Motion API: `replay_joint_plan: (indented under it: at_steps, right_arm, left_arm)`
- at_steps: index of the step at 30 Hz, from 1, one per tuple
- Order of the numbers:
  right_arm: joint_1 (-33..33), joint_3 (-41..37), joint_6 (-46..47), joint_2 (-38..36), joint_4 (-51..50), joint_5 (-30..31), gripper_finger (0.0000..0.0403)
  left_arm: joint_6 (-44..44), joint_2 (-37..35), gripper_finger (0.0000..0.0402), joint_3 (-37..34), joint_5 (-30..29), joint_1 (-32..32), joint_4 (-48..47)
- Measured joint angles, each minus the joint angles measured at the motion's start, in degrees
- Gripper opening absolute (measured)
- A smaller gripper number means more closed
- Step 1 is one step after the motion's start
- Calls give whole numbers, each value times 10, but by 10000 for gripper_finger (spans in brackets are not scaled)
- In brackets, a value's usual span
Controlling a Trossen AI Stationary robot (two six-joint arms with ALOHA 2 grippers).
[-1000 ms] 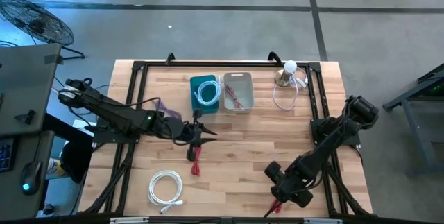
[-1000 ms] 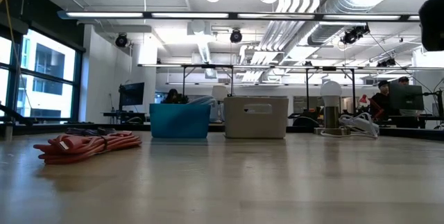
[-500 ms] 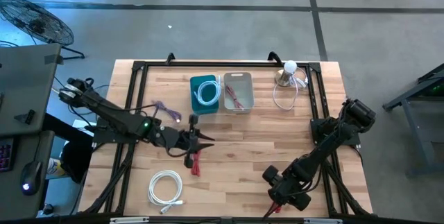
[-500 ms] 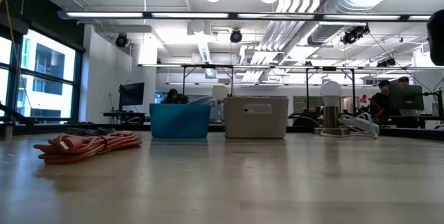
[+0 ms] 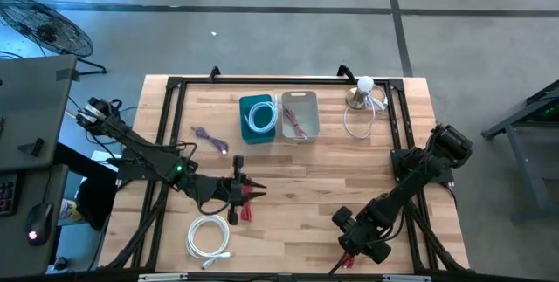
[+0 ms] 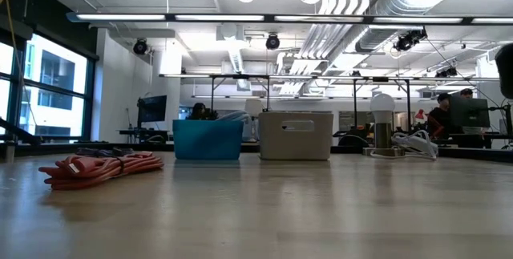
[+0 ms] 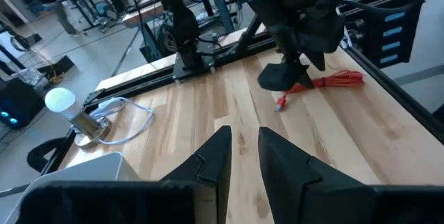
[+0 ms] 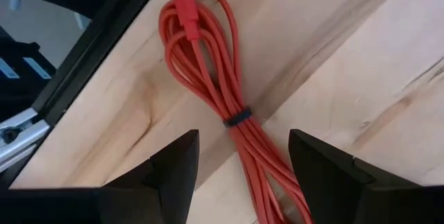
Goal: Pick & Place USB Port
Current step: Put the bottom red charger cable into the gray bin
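A bundled red cable [image 8: 229, 92] lies flat on the wood at the table's near right, by the black frame rail. My right gripper [image 8: 243, 141] hangs open above it, pointing steeply down, one finger on each side of the bundle and clear of it; it also shows in the high view [image 5: 352, 245]. A second red cable [image 5: 247, 205] lies near the table's middle, also seen in the low view [image 6: 100, 169]. My left gripper [image 5: 251, 188] hovers well above it, nearly level, with a narrow gap between its fingers [image 7: 244, 148] and nothing in it.
A teal bin [image 5: 258, 117] holding a white cable and a grey bin [image 5: 300, 114] holding a red one stand at the far middle. A bulb lamp [image 5: 362, 92] stands at the far right, a purple cable [image 5: 210, 139] at the left, and a white coil [image 5: 208, 235] at the near left.
My left gripper has swung toward the table's near edge, from close to the bins to above the middle red cable, and has left the top of the low view. My right gripper has sunk a little toward the red cable below it. No cable has moved.
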Motion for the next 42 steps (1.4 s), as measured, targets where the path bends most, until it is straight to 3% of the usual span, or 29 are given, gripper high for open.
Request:
replay_joint_plan:
  at_steps: [8, 11, 16, 22, 26, 35, 42]
  right_arm:
    - [-1, -25, 6, 28, 47, 6, 187]
    - [-1, -25, 5, 38, 44, 19, 142]
    - [-12, -26, 11, 37, 52, 16, 24]
    - [-12, -29, 28, 16, 71, 73, 22]
    - [-7, -30, 22, -19, 77, 173, 8]
    - [-27, -29, -72, -150, 67, 326, 8]
    - [-115, -29, -170, -240, 97, 350, 8]
  left_arm:
    - [-1, 26, 72, 0, -11, -12, 11]
    - [2, 32, 72, 0, -12, -11, 20]
    - [5, 32, 72, 0, -12, -11, 21]
    - [5, 32, 72, 0, -12, -11, 18]
    - [6, 32, 72, 0, -12, -11, 16]
    - [26, 32, 72, 0, -14, -11, 14]
    - [64, 32, 72, 0, -68, -11, 14]
